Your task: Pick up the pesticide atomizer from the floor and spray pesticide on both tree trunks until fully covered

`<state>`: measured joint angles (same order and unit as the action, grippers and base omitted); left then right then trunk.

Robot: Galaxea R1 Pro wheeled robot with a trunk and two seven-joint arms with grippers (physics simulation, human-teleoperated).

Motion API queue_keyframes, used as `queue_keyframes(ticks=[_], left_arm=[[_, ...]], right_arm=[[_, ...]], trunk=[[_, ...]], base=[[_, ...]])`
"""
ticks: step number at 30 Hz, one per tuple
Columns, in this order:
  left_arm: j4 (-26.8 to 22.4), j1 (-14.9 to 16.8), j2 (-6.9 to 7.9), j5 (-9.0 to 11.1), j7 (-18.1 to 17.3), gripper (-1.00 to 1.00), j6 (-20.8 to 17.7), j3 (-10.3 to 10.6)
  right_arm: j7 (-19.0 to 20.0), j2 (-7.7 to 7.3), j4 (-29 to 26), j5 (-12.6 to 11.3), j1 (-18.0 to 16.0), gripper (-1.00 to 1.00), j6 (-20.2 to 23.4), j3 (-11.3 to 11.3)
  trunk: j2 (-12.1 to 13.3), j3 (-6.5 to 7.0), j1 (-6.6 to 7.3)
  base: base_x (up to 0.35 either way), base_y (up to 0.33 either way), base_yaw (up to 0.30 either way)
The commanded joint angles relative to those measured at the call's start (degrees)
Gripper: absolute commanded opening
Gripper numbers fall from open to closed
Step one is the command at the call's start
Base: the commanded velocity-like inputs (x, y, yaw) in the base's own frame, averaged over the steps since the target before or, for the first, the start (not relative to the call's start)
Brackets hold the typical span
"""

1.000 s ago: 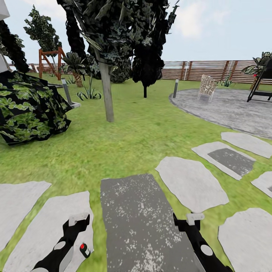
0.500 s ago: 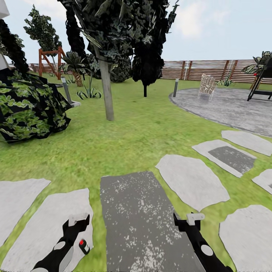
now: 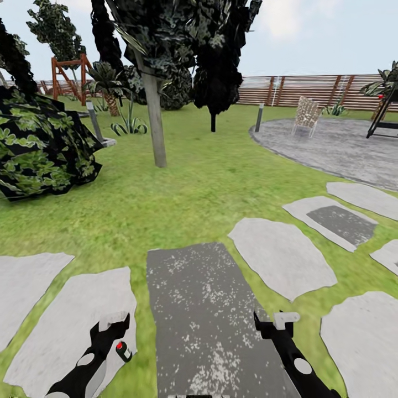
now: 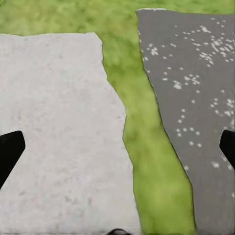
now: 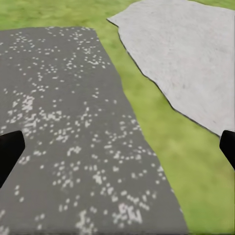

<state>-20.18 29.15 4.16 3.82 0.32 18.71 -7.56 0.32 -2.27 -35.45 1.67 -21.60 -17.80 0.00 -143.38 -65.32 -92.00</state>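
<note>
Tree trunk (image 3: 155,124) pale grey-brown, straight, bare low, dark foliage above

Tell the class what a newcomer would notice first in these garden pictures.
Probably the dark speckled paving slab running up the middle of the head view, flanked by pale stepping stones in the green lawn. Beyond it a pale tree trunk rises under dark foliage, with a big leafy bush at left.

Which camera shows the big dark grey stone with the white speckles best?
The head view: the long dark grey speckled paving slab lies mostly in view between both arms. The right wrist view shows a large close part of it, speckles sharp. The left wrist view catches one edge of it beside a grass strip.
</note>
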Motion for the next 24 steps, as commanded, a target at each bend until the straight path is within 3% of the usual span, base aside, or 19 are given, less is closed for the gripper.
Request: queue_keyframes(ticks=[1, 11, 24], left_arm=[[0.05, 0.03, 0.03, 0.39, 0.03, 1.00, 0.19, 0.09], [0.06, 0.03, 0.05, 0.40, 0.03, 1.00, 0.20, 0.02], [0.05, 0.03, 0.14, 0.38, 0.03, 1.00, 0.28, 0.00]], right_arm=[[-0.01, -0.01, 0.03, 0.17, -0.02, 1.00, -0.15, 0.00], [0.02, -0.01, 0.03, 0.17, -0.02, 1.00, -0.13, 0.00], [0.12, -0.01, -0.03, 0.10, -0.02, 1.00, -0.17, 0.00]], trunk=[[-0.03, -0.31, -0.01], [-0.17, -3.00, -0.27], [-0.34, -6.06, -0.60]], base=[[0.000, 0.000, 0.117], [0.000, 0.000, 0.176], [0.000, 0.000, 0.019]])
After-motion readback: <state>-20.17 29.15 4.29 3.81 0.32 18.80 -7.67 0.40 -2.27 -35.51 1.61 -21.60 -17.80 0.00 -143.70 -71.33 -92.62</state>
